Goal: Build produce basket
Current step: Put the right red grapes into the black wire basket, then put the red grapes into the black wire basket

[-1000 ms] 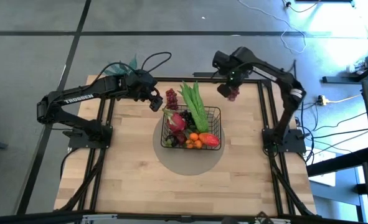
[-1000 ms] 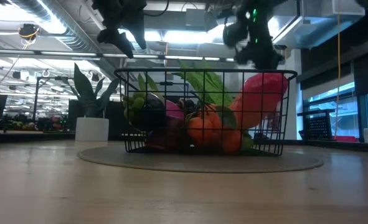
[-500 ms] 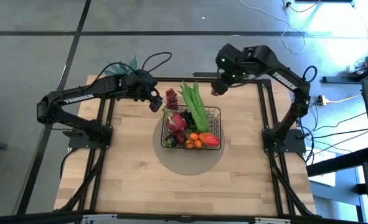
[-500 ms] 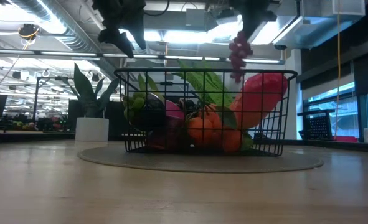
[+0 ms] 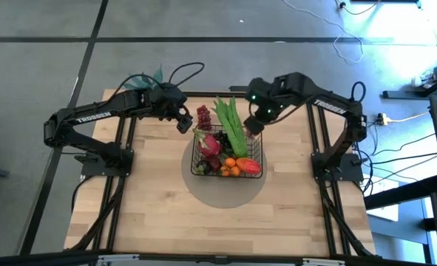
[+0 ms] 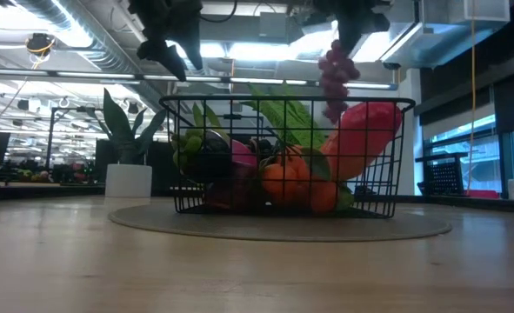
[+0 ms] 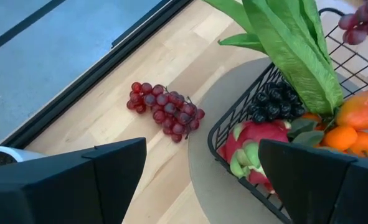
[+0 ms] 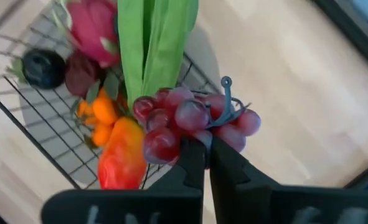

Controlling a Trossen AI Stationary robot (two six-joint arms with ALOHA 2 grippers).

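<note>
While the left tool [image 5: 183,118] hung with fingers [image 7: 84,180] spread apart and holding nothing, near the basket's far left corner, the right tool [image 5: 255,124] was clamped on a bunch of red grapes [image 8: 184,121].

Basket [image 5: 256,148]: black wire, standing on a round grey mat [image 5: 225,188] at mid-bench [image 5: 151,199].

Held grapes: hanging above the basket's far right corner, over the rim in the low view [image 6: 335,78].

Second bunch [image 7: 165,111]: red, lying on the bench just outside the basket's far left corner, below the left tool.

Contents of basket: long green pods [image 5: 231,122] rising over the far rim; pink dragon fruit [image 5: 209,144]; dark grapes [image 7: 277,102]; small oranges [image 5: 231,167]; red-yellow mango [image 5: 251,165] along the right side.

Potted plant [image 6: 124,148]: in a white pot, on the bench at its far edge, toward the left.
</note>
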